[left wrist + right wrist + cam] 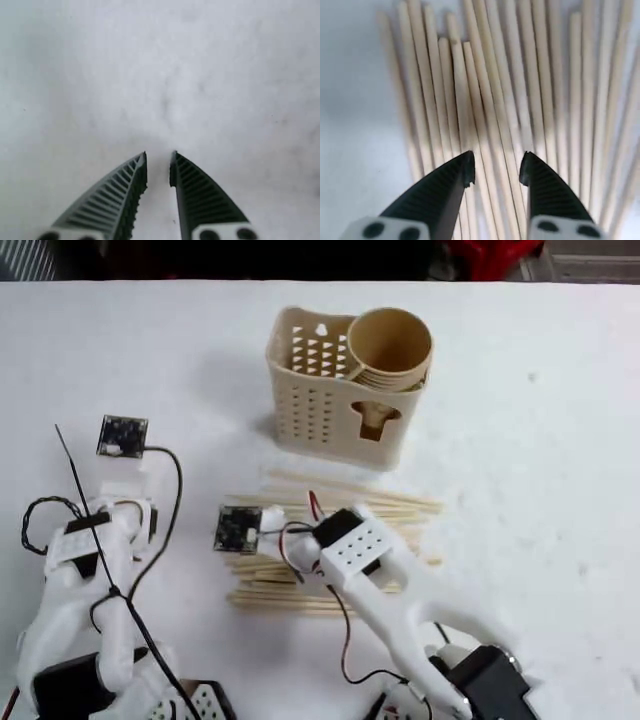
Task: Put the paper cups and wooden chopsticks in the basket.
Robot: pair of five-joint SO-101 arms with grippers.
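Several wooden chopsticks (400, 508) lie in a loose pile on the white table in front of the basket (320, 405). The cream, perforated basket holds stacked paper cups (390, 345) at its right end. My right arm (352, 548) hangs over the pile. Its gripper (496, 167) is open just above the chopsticks (490, 90), with a few sticks showing between the fingertips. My left arm (95, 540) stands at the table's left. Its gripper (158, 165) is above bare table, the fingers drawn together with a thin gap and nothing between them.
The two wrist cameras (122, 436) (238, 528) and their black cables (170, 490) stick out over the table. White table surface (540, 460) stretches to the right of the basket and behind it.
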